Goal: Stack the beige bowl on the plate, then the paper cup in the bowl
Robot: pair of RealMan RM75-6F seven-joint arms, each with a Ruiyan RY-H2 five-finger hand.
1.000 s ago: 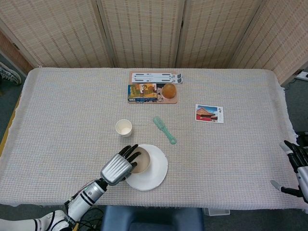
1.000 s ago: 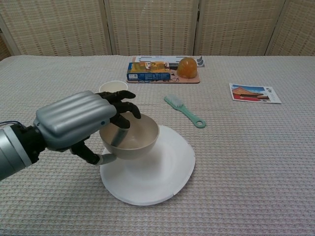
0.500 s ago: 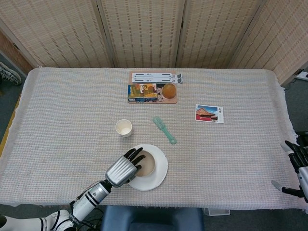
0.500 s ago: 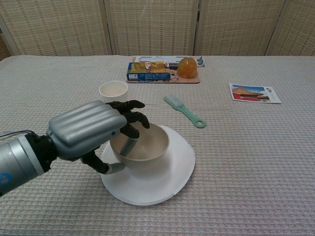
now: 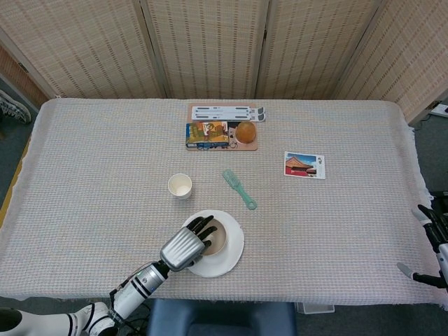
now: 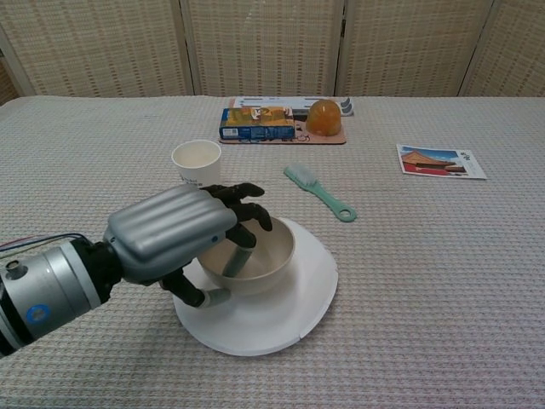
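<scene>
Item 1 – left hand (image 6: 174, 234): clamped on the near-left rim of the beige bowl (image 6: 255, 256), fingers (image 6: 243, 209) hooked over the rim into the bowl, thumb underneath outside; rim grip presumably chosen so the bowl stays level while being set down. Item 2 – beige bowl: over the plate (image 6: 294, 298), directly under and just right of the left hand; appears to sit on the plate or hover a hair above it, contact can't be confirmed from either view. Bowl sits left-of-centre on the plate, likely because the hand approaches from that side. Item 3 – plate: white, flat on the table (image 6: 443, 281), beneath the hand & bowl. Item 4 – paper cup (image 6: 196, 160): upright, apart from the hand, just beyond it toward the far side of the table; untouched, next in line – judged: step 1 nearly done, release pending, cup step not begun. Item 5 – right hand (image 5: 434, 245): at the table's right edge, well apart from everything, holds nothing, fingers spread; seems parked since the left does the work. Misc., beyond the left hand: green brush (image 6: 319, 192), postcard (image 6: 440, 161), snack tray (image 6: 285, 119) at far centre. Risk, judged: letting go off-centre could tip the bowl.
</scene>
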